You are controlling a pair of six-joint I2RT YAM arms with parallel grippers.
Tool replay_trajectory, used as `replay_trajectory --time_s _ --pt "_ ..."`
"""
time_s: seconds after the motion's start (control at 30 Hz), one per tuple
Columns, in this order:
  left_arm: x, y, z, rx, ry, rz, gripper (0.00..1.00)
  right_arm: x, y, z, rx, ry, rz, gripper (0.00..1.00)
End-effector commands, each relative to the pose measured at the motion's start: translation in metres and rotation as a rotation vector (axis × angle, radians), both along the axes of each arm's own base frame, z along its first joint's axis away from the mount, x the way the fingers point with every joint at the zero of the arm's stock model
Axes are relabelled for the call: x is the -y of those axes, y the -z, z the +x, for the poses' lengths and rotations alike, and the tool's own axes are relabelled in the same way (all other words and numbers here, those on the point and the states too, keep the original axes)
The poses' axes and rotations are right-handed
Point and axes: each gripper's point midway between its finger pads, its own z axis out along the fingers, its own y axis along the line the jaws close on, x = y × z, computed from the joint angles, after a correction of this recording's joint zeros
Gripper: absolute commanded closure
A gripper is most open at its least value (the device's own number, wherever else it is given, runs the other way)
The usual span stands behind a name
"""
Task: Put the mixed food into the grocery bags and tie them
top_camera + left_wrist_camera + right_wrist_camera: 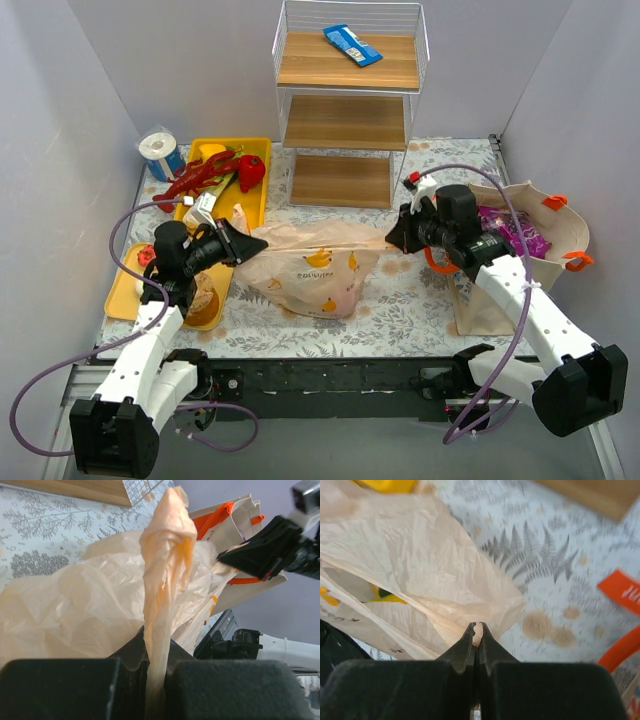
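Note:
The peach plastic bag [315, 265] with orange prints lies filled on the table's middle. My left gripper [250, 243] is shut on its left handle, a twisted strip [165, 575] that stands up between the jaws. My right gripper [392, 238] is shut on a pinch of the bag's right end [478, 630]. The beige tote [520, 240] with orange handles stands at the right, a purple packet [515, 232] inside it. The tote also shows in the left wrist view [235, 525].
A wire shelf rack [348, 100] stands at the back with a blue packet [352, 44] on top. A yellow tray [232, 180] holds a red toy lobster [200, 175]. A white paper roll [160, 152] stands at the back left. A second yellow tray [130, 285] lies under my left arm.

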Motion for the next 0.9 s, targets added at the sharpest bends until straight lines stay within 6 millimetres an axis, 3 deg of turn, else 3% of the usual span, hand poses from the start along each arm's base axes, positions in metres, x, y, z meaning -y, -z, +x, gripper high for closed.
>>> replay_trajectory --time_s 0.0,0.2,0.3,0.4,0.43,0.5,0.57,0.63,0.67,0.77,0.87 --pt "-0.005 0.002 0.000 -0.016 -0.068 -0.050 1.00 0.038 0.051 -0.012 -0.106 0.185 -0.114 0.99" --pt "0.003 -0.003 -0.016 0.014 -0.013 -0.130 1.00 0.047 0.061 -0.019 -0.117 0.215 -0.131 0.99" --pt "0.008 -0.015 -0.024 0.070 0.040 -0.163 1.00 0.041 0.050 -0.019 -0.101 0.191 -0.102 0.99" --pt "0.008 -0.038 -0.029 0.172 0.065 -0.146 1.00 0.034 0.027 -0.018 -0.056 0.158 -0.075 0.99" --pt "0.008 -0.043 -0.029 0.183 0.068 -0.136 1.00 0.030 0.012 -0.017 -0.021 0.141 -0.060 0.99" --pt "0.007 -0.061 -0.025 0.241 0.070 -0.100 1.00 0.017 -0.008 -0.019 0.043 0.092 -0.046 0.99" --pt "0.010 -0.051 -0.019 0.179 0.092 -0.070 1.00 -0.003 -0.041 -0.021 0.144 0.043 -0.002 0.99" --pt "0.014 -0.050 -0.020 0.160 0.149 -0.038 1.00 -0.015 -0.060 -0.020 0.208 0.020 0.001 0.99" --pt "0.016 -0.046 -0.018 0.138 0.165 -0.030 1.00 -0.032 -0.075 -0.024 0.254 -0.023 0.023 0.99" --pt "0.019 -0.039 -0.021 0.128 0.190 0.001 1.00 -0.062 -0.098 -0.030 0.349 -0.097 0.058 0.99" --pt "0.022 -0.038 -0.022 0.139 0.207 0.013 1.00 -0.094 -0.102 -0.042 0.392 -0.209 0.074 0.99"
